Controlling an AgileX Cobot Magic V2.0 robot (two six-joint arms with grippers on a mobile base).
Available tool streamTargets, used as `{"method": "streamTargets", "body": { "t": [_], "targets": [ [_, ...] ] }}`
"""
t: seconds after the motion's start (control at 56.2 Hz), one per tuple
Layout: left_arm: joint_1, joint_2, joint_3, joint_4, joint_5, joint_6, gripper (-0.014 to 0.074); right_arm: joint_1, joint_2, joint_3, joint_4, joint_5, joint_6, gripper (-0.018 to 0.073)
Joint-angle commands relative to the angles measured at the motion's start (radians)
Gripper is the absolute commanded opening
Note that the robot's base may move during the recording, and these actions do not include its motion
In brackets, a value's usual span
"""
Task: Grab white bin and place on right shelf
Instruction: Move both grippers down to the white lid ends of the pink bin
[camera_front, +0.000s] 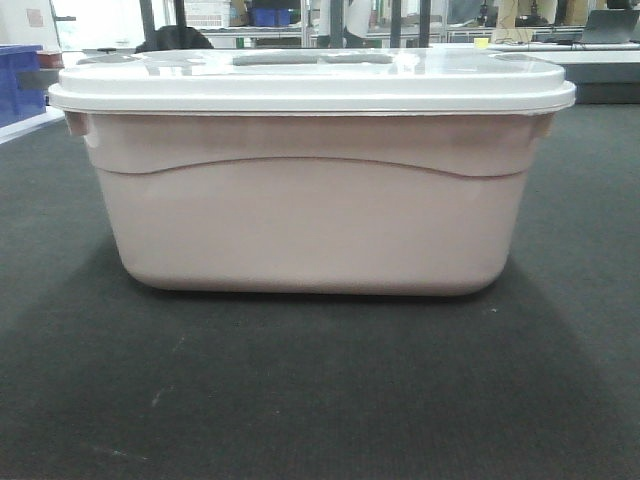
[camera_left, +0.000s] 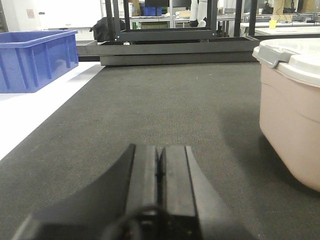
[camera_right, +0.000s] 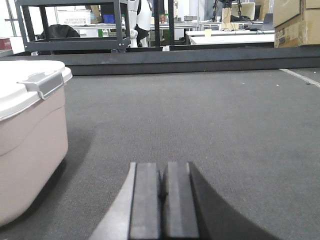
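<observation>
Dark grey carpet (camera_front: 320, 400) is covering the ground, a blue plastic crate (camera_left: 35, 60) is sitting past its left edge on white floor (camera_left: 20, 117), and a black metal rack (camera_left: 165, 34) is standing beyond its far edge.

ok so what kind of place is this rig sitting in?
Probably a robotics lab or workshop, not a home. The white bin sits on dark floor carpet, with a blue plastic crate, a black metal rack and work desks behind.
</observation>
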Motion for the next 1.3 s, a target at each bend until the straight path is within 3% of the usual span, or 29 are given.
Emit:
{"method": "streamTargets", "body": {
  "t": [0.0, 0.587, 0.73, 0.872, 0.979, 1.068, 1.281],
  "targets": [
    [0.001, -0.003, 0.013, -0.006, -0.084, 0.001, -0.0127, -0.002, -0.01, -0.015, -0.009, -0.095, 0.001, 0.0069],
    [0.001, -0.001, 0.013, -0.006, -0.089, 0.001, -0.0127, -0.002, -0.01, -0.015, -0.009, -0.101, 0.001, 0.0069],
    [0.001, 0.001, 0.013, -0.066, -0.111, -0.001, -0.0127, -0.002, -0.01, -0.015, -0.009, -0.11, 0.001, 0.0069],
    [0.003, 0.003, 0.013, -0.066, -0.177, -0.001, -0.0127, -0.002, -0.01, -0.015, -0.007, -0.172, 0.001, 0.0069],
    [0.003, 0.003, -0.032, -0.066, -0.246, -0.001, -0.0127, -0.002, -0.01, -0.039, 0.003, -0.299, 0.001, 0.0069],
    [0.003, 0.018, -0.133, -0.066, -0.183, -0.001, -0.0127, -0.002, -0.01, -0.121, 0.004, -0.299, 0.001, 0.0069],
    [0.003, 0.185, -0.448, -0.034, 0.072, -0.001, -0.0113, -0.002, 0.073, -0.394, 0.004, -0.121, 0.001, 0.0071]
  ]
}}
